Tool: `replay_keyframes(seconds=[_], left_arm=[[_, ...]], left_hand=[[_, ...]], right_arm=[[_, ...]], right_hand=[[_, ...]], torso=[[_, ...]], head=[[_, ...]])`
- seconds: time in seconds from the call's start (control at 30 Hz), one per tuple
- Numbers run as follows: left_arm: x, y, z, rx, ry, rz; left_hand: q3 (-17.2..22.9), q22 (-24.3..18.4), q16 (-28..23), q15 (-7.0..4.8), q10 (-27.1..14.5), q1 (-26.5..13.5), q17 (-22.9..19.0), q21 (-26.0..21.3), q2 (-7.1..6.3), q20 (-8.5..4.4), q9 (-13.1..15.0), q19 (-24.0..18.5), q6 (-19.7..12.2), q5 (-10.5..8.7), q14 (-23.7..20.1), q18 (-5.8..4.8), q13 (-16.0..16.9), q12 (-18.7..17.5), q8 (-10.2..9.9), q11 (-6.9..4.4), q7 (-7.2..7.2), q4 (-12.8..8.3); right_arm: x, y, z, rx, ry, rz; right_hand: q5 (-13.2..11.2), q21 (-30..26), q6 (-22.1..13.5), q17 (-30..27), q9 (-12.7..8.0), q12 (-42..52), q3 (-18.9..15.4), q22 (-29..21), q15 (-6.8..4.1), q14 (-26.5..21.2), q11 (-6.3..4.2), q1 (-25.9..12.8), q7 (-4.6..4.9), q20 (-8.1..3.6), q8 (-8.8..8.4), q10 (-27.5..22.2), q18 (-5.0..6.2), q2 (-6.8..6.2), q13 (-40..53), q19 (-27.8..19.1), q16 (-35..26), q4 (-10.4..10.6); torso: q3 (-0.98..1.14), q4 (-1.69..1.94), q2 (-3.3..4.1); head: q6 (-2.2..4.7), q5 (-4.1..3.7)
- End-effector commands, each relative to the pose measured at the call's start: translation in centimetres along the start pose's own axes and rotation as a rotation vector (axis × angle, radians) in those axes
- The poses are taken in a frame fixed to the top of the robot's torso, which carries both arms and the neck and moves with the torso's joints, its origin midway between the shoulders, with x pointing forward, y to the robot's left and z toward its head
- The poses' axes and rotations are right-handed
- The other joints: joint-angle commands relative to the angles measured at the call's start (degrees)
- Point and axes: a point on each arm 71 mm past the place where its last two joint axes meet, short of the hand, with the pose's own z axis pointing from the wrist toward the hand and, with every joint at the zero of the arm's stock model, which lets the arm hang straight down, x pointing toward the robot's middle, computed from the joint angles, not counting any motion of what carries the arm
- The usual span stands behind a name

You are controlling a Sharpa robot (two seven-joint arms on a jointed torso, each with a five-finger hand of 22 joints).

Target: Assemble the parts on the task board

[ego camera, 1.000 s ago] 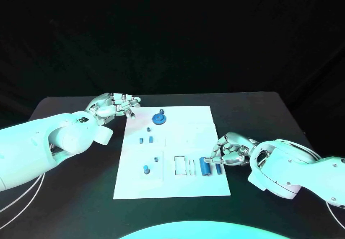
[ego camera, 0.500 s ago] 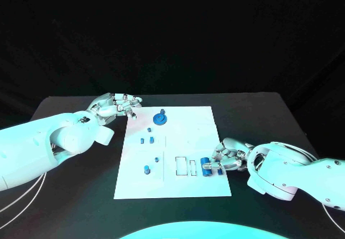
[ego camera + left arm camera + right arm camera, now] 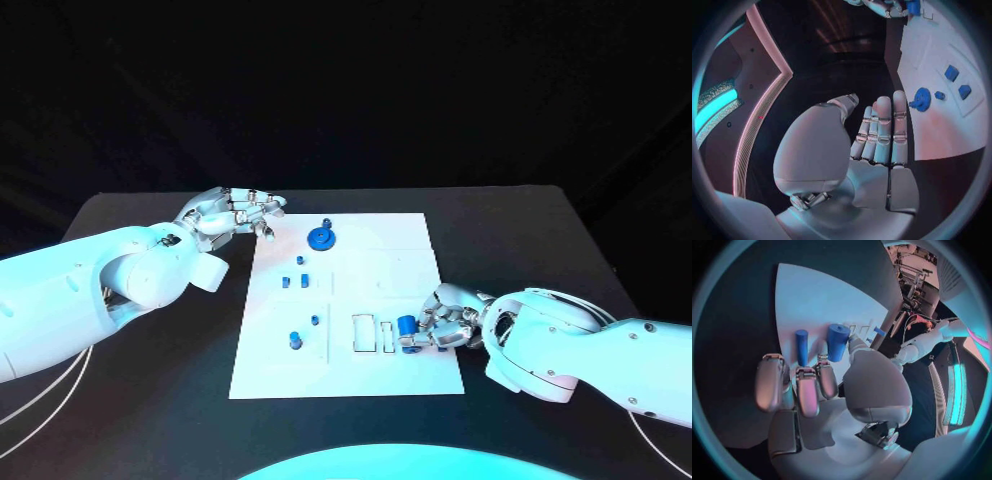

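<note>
Lower right of centre in the head view, the right hand (image 3: 444,322) is grasping a thick blue cylinder (image 3: 837,341) over the task board (image 3: 389,262). At upper left, the left hand (image 3: 235,211) is hovering released beside the mounted blue gear (image 3: 320,237); assembly appears partial.

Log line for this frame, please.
right hand: on thick blue cylinder, grip unclear | left hand: empty, beside task board | gear: untouched

- The black table (image 3: 144,380) carries everything.
- The white task board (image 3: 378,372) lies flat at its middle, long side running away from the robot.
- Dark tabletop shows on every side of the board.
</note>
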Motion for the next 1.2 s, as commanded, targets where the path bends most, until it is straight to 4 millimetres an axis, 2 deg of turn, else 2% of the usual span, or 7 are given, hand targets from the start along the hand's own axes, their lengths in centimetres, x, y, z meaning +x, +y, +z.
replay_keyframes(seconds=[0.03,0.37,0.5,0.6,0.8,1.07,1.2], left_arm=[[0.4,0.0,0.0,-0.01,0.049,-0.01],[0.5,0.1,0.0,-0.024,0.071,-0.007],[0.5,0.1,0.0,-0.025,0.072,-0.006],[0.6,0.1,0.0,-0.025,0.072,-0.005],[0.6,0.1,0.0,-0.024,0.07,-0.005],[0.5,0.1,0.0,-0.017,0.063,-0.003],[0.5,0.1,-0.1,-0.009,0.059,-0.004]], left_hand=[[-0.26,-0.11,-0.24,0.09,-0.31,-0.57,-0.06,-0.23,0.02,0.52,-0.1,0.08,-0.43,-0.03,-0.41,0.79,-0.09,0.28,0.27,0.08,0.0,0.12],[-0.4,-0.17,-0.23,0.12,-0.36,-0.68,-0.06,-0.32,0.02,0.54,-0.11,0.09,-0.49,-0.04,-0.45,0.79,-0.09,0.34,0.31,0.1,0.01,0.28],[-0.4,-0.17,-0.23,0.12,-0.36,-0.68,-0.06,-0.32,0.02,0.54,-0.11,0.09,-0.49,-0.04,-0.45,0.79,-0.09,0.34,0.31,0.1,0.01,0.28],[-0.4,-0.17,-0.23,0.12,-0.36,-0.68,-0.06,-0.32,0.02,0.54,-0.11,0.09,-0.49,-0.04,-0.45,0.79,-0.09,0.34,0.31,0.1,0.01,0.28],[-0.42,-0.2,-0.23,0.12,-0.37,-0.62,-0.06,-0.36,0.05,0.55,-0.11,0.09,-0.51,-0.01,-0.48,0.79,-0.08,0.38,0.34,0.08,0.0,0.3],[-0.43,-0.22,-0.23,0.12,-0.38,-0.57,-0.06,-0.39,0.08,0.55,-0.12,0.1,-0.52,0.01,-0.49,0.8,-0.08,0.41,0.36,0.08,-0.01,0.3],[-0.43,-0.23,-0.23,0.11,-0.39,-0.52,-0.06,-0.41,0.09,0.56,-0.12,0.1,-0.53,0.02,-0.5,0.8,-0.08,0.42,0.38,0.07,-0.02,0.28]], right_arm=[[0.9,-0.5,0.3,0.036,0.04,-0.041],[1.2,0.1,0.5,0.026,0.045,-0.025],[1.3,0.1,0.5,0.03,0.045,-0.008],[1.3,0.1,0.5,0.033,0.043,0.011],[1.0,0.3,0.0,0.029,0.025,0.099],[-0.2,1.4,-0.9,-0.01,-0.006,0.206],[-1.0,2.2,-1.3,-0.03,-0.011,0.228]], right_hand=[[0.28,0.08,-0.53,9.95,-7.38,0.05,-0.37,10.83,-0.36,4.85,-0.18,-0.01,0.0,0.01,-0.29,0.32,-0.74,0.48,1.07,1.37,0.24,0.03],[0.36,0.12,-0.41,10.0,-7.59,0.08,-1.14,10.83,-0.42,4.86,-0.25,0.91,-0.09,-0.02,0.07,0.48,-0.74,2.15,1.47,1.38,0.27,-0.1],[0.33,0.19,-0.5,10.01,-7.86,-0.01,-1.44,10.85,-0.45,4.86,-0.28,3.29,-0.11,-0.06,0.27,0.52,-0.75,2.92,1.67,1.39,0.28,-0.32],[0.4,0.2,-0.49,10.07,-8.26,-0.04,-1.14,10.84,-0.48,4.86,-0.31,7.07,-0.12,-0.1,0.42,0.67,-0.75,3.9,2.05,1.38,0.31,-0.86],[0.48,-0.22,0.09,9.65,-8.59,-0.34,-0.52,10.73,-0.57,4.77,-0.45,9.27,-0.28,-0.15,0.62,0.55,-0.67,5.03,1.9,1.25,0.16,-0.95],[0.48,-0.31,0.77,9.61,-8.74,-0.47,-0.15,10.71,-0.73,4.76,-0.65,10.18,-0.52,-0.24,0.85,0.58,-0.65,5.67,1.93,1.2,0.13,-0.87],[0.43,-0.1,1.08,9.75,-8.74,-0.35,-0.23,10.76,-0.78,4.79,-0.72,10.09,-0.6,-0.29,0.99,0.75,-0.68,5.74,2.15,1.26,0.18,-0.66]], torso=[[-0.01,-0.05,-0.02],[-0.01,0.0,-0.02],[-0.05,-0.02,-0.04],[-0.05,-0.04,-0.04],[-0.06,-0.03,-0.06],[0.0,-0.06,-0.07],[-0.05,-0.04,-0.08]], head=[[-0.2,0.01],[-0.17,0.27],[-0.06,0.38],[0.01,0.41],[0.17,0.44],[0.49,0.69],[0.58,0.68]])
